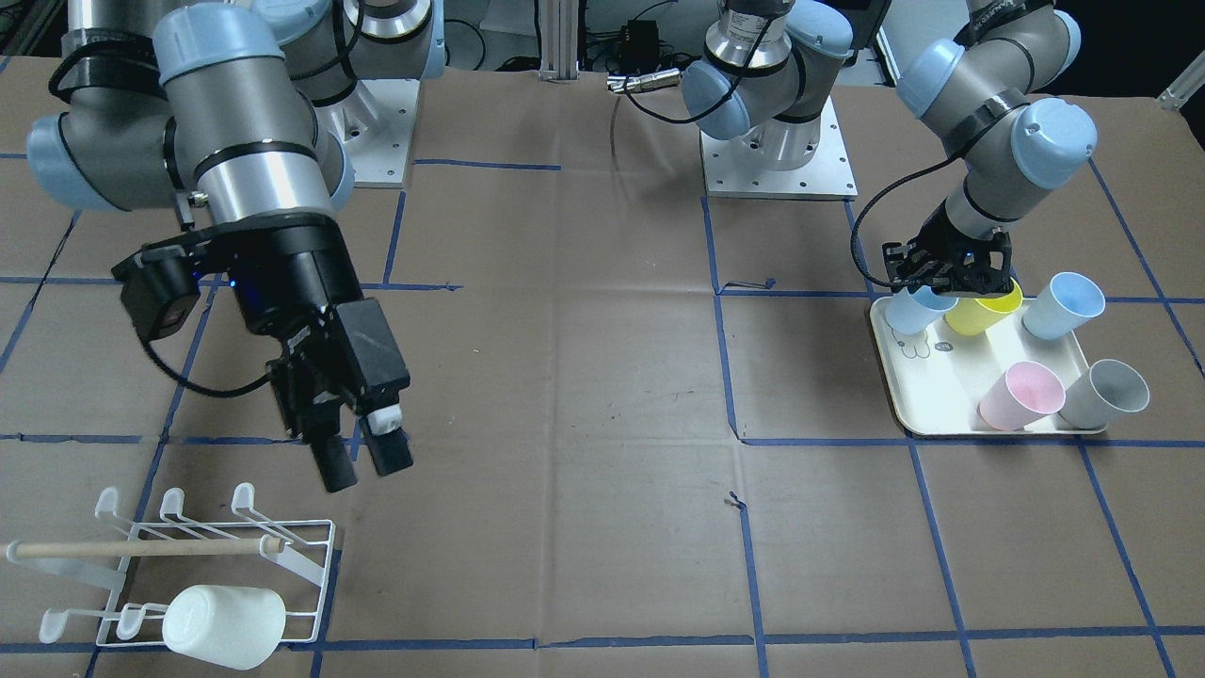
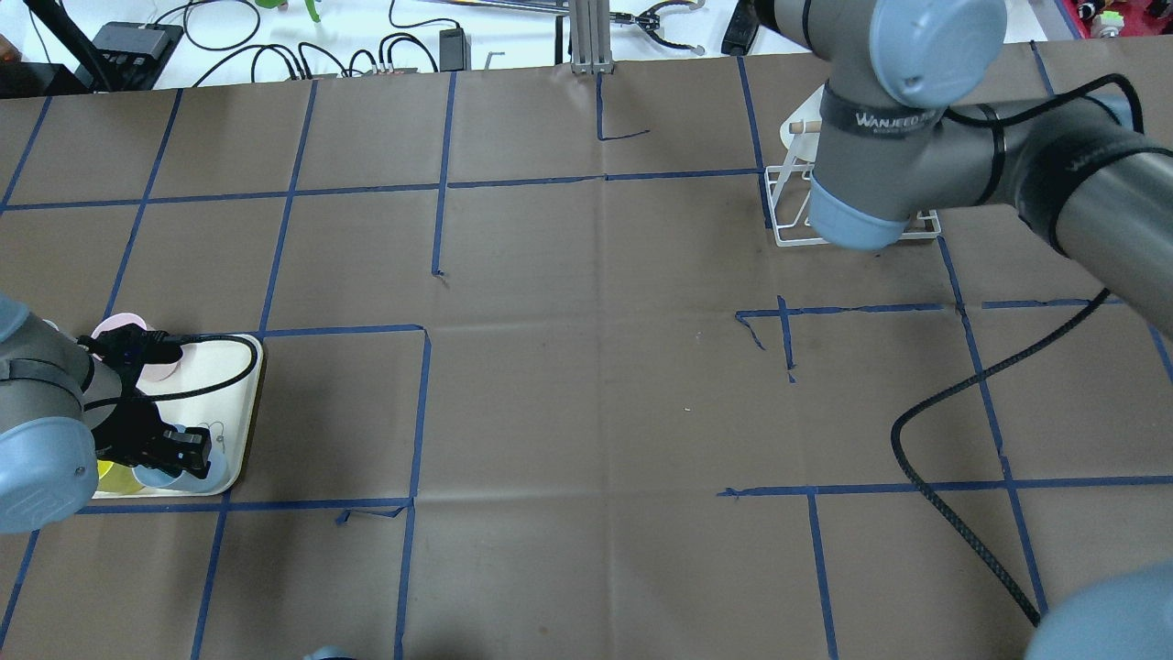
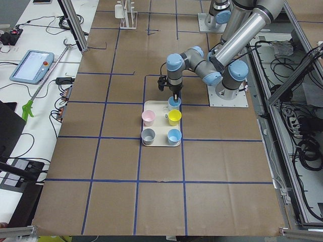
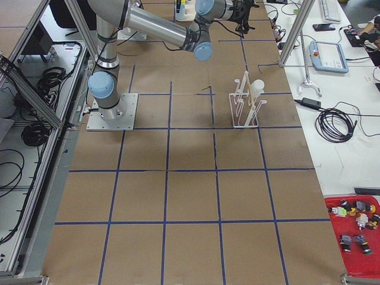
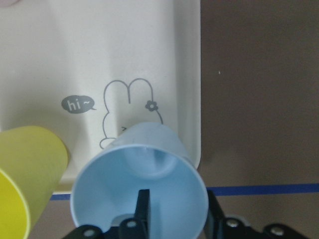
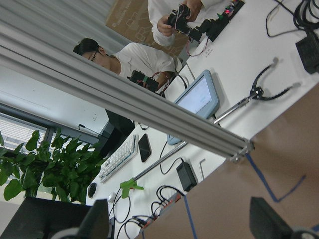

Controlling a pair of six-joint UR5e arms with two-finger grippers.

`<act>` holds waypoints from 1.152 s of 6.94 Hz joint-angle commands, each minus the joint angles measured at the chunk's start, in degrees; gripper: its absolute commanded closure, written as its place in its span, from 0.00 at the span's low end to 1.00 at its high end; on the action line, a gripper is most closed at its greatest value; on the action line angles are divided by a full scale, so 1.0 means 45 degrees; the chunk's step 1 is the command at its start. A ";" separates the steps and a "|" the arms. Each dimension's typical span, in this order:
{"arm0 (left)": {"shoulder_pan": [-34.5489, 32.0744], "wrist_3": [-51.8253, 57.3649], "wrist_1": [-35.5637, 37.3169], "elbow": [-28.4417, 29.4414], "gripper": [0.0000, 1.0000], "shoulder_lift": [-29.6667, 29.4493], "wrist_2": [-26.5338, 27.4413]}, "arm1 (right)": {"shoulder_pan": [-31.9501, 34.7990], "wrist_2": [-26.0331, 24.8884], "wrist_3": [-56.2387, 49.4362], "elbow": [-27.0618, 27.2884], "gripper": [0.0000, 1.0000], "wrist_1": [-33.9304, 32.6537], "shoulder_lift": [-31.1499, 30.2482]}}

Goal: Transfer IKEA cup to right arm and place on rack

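My left gripper (image 1: 946, 280) hangs over the back corner of the cream tray (image 1: 927, 400), right above a light-blue cup (image 1: 915, 313). In the left wrist view the gripper (image 5: 177, 211) straddles the rim of this cup (image 5: 149, 169): one finger is inside it, the other outside, and the jaws stand apart. The cup stands on the tray. My right gripper (image 1: 362, 461) is open and empty, above the table just behind the white wire rack (image 1: 301, 556). A white cup (image 1: 224, 626) hangs on the rack's front prongs.
The tray also holds a yellow cup (image 1: 984, 311), a second light-blue cup (image 1: 1064, 306), a pink cup (image 1: 1021, 395) and a grey cup (image 1: 1106, 394). The right arm hides most of the rack (image 2: 788, 206) in the overhead view. Operators sit beyond the table's front edge.
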 commanded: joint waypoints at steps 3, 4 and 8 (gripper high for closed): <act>-0.0170 -0.0065 -0.0161 0.1399 1.00 0.0115 -0.1006 | 0.0727 0.0559 0.3535 0.2410 0.00 -0.0282 -0.1317; -0.0267 -0.0085 -0.0781 0.2197 1.00 0.0173 -0.1069 | 0.0884 0.0540 0.4044 0.2450 0.00 -0.0998 -0.1279; -0.0561 -0.0065 -0.6522 0.8811 1.00 -0.0875 -0.2722 | 0.0885 0.0540 0.4772 0.2861 0.00 -0.1923 -0.1220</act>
